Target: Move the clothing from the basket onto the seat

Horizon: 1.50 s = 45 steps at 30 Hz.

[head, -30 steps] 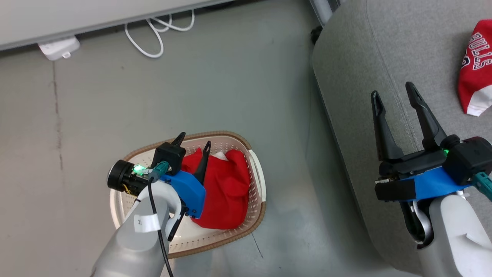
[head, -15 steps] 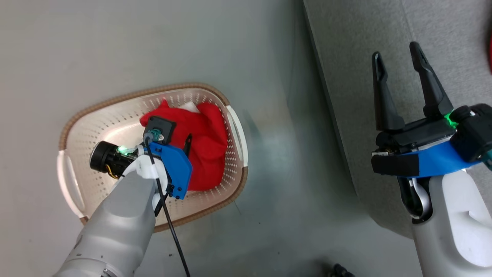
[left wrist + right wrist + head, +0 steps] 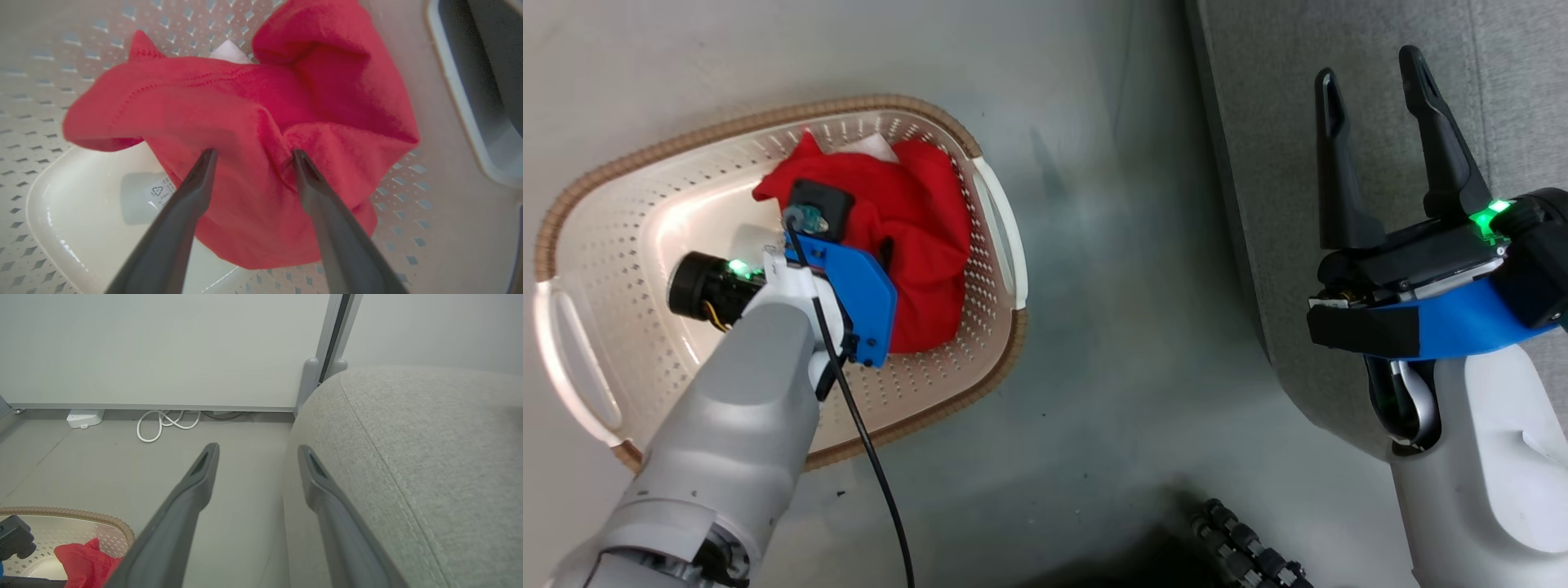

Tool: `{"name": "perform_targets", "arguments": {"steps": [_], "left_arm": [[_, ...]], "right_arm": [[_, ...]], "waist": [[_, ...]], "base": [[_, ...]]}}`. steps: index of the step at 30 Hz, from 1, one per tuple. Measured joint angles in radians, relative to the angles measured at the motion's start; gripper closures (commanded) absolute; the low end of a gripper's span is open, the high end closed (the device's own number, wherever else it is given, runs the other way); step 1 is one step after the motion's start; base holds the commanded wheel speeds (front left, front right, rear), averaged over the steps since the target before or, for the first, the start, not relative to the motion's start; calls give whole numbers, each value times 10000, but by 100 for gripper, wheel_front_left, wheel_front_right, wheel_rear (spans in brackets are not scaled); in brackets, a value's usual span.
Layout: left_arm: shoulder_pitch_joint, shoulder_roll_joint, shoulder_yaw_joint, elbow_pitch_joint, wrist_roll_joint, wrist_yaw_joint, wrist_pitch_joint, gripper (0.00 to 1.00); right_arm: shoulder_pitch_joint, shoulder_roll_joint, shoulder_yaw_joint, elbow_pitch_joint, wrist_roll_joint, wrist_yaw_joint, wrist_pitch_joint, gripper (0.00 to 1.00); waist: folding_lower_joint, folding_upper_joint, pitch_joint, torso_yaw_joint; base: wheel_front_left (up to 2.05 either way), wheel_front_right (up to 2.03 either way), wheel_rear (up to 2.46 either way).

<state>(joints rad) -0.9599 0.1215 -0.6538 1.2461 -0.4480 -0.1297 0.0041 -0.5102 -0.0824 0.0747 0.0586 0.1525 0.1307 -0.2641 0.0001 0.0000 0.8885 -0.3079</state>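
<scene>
One crumpled heap of bright red clothing (image 3: 253,106) lies inside the basket (image 3: 768,118), bunched against the basket's right-hand wall beside its white side handle (image 3: 996,229). The heap is longer than it is wide. Its long axis runs across the basket's short width, from the far rim towards the near rim. A pointed red corner and a scrap of white fabric (image 3: 231,53) sit at the far-rim end.

The left gripper (image 3: 254,153) reaches down into the basket from its near-left side. Its two dark fingers are spread wide, with their tips still above the red heap. A raised fold of the cloth sits below them, and the fingers have not closed on it.

A label sticker (image 3: 157,192) shows on the bare basket bottom, just left of the heap. The basket stands on a grey floor (image 3: 1111,327).

Well to the right of the basket stands the grey seat (image 3: 1258,122), its rounded edge facing the basket. The right gripper (image 3: 1370,67) hangs over that edge, fingers fully apart and holding nothing. A looped white cable (image 3: 163,422) lies on the floor beyond the basket's far rim.
</scene>
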Motion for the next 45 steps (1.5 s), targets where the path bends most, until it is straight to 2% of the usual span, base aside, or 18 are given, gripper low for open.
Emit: {"name": "perform_targets", "arguments": {"steps": [6, 17, 22, 30, 31, 32, 33, 45], "left_arm": [[-457, 201, -132, 192, -63, 0, 207, 0], [-904, 476, -991, 387, 667, 731, 1361, 0], [-920, 727, -1210, 414, 834, 907, 1774, 0], [-1017, 742, -1354, 395, 880, 1068, 1921, 0], [-1029, 731, -1360, 395, 872, 1074, 1935, 53], [-1040, 729, -1375, 389, 874, 1087, 1973, 84], [-1044, 727, -1390, 389, 874, 1089, 2004, 100], [-950, 529, -1352, 441, 504, 1022, 1914, 100]], "right_arm": [[-101, 63, -35, -82, 15, 0, 2, 0], [-290, 150, -96, -201, 15, 0, 2, 0], [-407, 173, -98, -242, 10, 0, 2, 0], [-451, 194, -199, -245, -44, 0, 0, 0], [-454, 196, -205, -242, -73, 0, 0, 0], [-469, 199, -201, -234, -98, 0, 0, 0], [-503, 203, -196, -230, -98, 0, 0, 0], [-580, 182, -291, -176, -140, 0, 0, 0]], "waist": [[0, 0, 615, -168], [0, 0, 1371, -235], [-1, -1, 1599, -241], [-2, 0, 1776, -161], [-2, 0, 1782, -140], [-1, 0, 1780, -122], [-2, 0, 1772, -111], [-1, 0, 1400, 42]], "base": [[0, 0, 0], [0, 0, 0], [0, 0, 0], [0, 0, 0], [0, 0, 0], [0, 0, 0], [0, 0, 0], [0, 0, 0]]}}
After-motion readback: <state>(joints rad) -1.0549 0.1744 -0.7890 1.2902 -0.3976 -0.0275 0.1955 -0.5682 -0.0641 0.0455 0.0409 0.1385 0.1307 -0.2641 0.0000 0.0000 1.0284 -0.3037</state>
